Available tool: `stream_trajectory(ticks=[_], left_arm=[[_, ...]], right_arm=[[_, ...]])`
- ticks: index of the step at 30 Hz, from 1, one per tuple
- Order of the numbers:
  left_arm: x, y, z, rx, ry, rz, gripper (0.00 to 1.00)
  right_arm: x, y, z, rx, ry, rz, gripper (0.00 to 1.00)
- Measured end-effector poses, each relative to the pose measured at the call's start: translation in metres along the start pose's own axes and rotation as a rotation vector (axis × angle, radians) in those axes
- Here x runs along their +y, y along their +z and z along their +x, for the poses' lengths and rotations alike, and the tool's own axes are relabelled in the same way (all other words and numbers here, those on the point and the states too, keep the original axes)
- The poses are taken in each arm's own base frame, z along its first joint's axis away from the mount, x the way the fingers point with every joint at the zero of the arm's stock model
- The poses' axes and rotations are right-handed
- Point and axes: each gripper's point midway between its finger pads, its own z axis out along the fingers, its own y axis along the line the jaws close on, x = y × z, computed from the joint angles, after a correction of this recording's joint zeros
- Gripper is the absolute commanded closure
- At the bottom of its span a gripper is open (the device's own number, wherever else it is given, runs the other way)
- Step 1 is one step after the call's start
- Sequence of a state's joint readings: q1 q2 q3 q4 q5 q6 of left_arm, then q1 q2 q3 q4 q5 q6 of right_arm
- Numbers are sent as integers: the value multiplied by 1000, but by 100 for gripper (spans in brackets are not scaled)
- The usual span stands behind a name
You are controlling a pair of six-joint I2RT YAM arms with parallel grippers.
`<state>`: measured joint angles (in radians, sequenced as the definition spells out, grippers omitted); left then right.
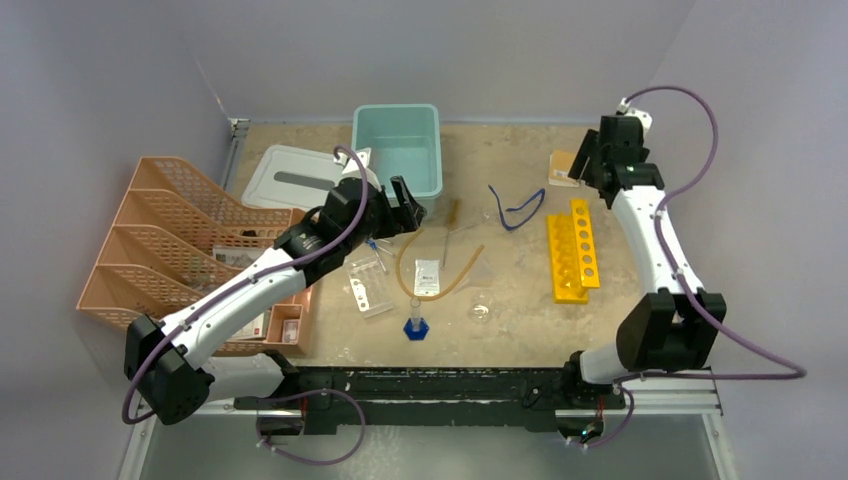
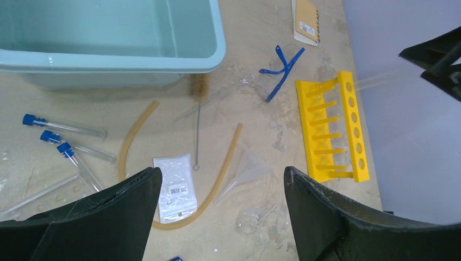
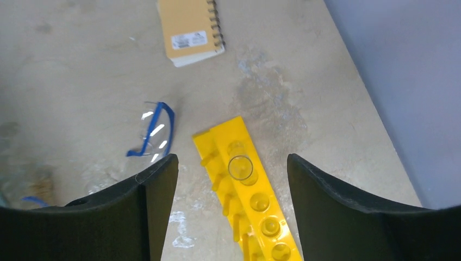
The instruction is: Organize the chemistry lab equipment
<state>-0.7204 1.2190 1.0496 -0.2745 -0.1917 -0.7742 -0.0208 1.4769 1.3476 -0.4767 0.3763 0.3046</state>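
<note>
My left gripper [image 1: 405,205] [image 2: 223,174] is open and empty, hovering above the amber rubber tubing [image 2: 132,136], the white packet [image 2: 175,187], a clear funnel [image 2: 250,166] and the glass dish [image 2: 250,222]. Blue-capped tubes [image 2: 60,136] lie to its left. The blue-based cylinder [image 1: 416,320] stands near the front. The blue-framed safety glasses [image 1: 518,208] [image 3: 154,130] lie mid-table. My right gripper [image 1: 588,162] [image 3: 232,163] is open and empty above a yellow rack [image 3: 261,204], where one clear tube [image 3: 241,167] stands in a hole.
A teal bin [image 1: 398,150] stands at the back with its pale lid [image 1: 290,178] to the left. Peach organizer trays [image 1: 170,240] line the left edge. A brown notebook [image 1: 563,167] lies at the back right. A wire brush [image 2: 199,103] lies by the bin.
</note>
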Motion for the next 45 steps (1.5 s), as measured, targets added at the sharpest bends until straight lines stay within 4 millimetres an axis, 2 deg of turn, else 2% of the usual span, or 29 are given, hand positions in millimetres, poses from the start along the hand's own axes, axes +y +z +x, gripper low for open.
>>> stream_trajectory(ticks=[5,7,11,14,17,20,25,28,32,36,39,45], left_arm=[[3,-4,-4,-2,13,-27,17],[6,-7,-4,0,16,-39,17],[12,-19,-7,-8,18,-65,18],[19,-31,-12,-30,15,-95,22],[32,-41,-13,-43,9,-148,26],[49,-46,-7,-41,5,-213,32],[85,-47,18,2,2,-349,42],[100,-47,28,21,3,-404,49],[113,-42,29,30,-9,-456,60],[133,-38,23,24,-47,-514,62],[151,-38,21,16,-91,-558,63],[174,-39,21,5,-188,-614,60]], right_arm=[[7,-48,-37,-82,3,-116,26],[12,-67,-46,-109,4,-180,27],[24,-96,-41,-100,-4,-299,27],[44,-113,-31,-88,-40,-376,29],[82,-132,-8,-55,-116,-480,35],[116,-142,27,14,-179,-561,41],[157,-134,91,158,-248,-595,53],[186,-126,127,223,-296,-607,57],[225,-121,162,248,-376,-654,65],[260,-114,194,261,-469,-698,71],[284,-107,214,271,-528,-742,71],[328,-99,241,263,-640,-807,58]])
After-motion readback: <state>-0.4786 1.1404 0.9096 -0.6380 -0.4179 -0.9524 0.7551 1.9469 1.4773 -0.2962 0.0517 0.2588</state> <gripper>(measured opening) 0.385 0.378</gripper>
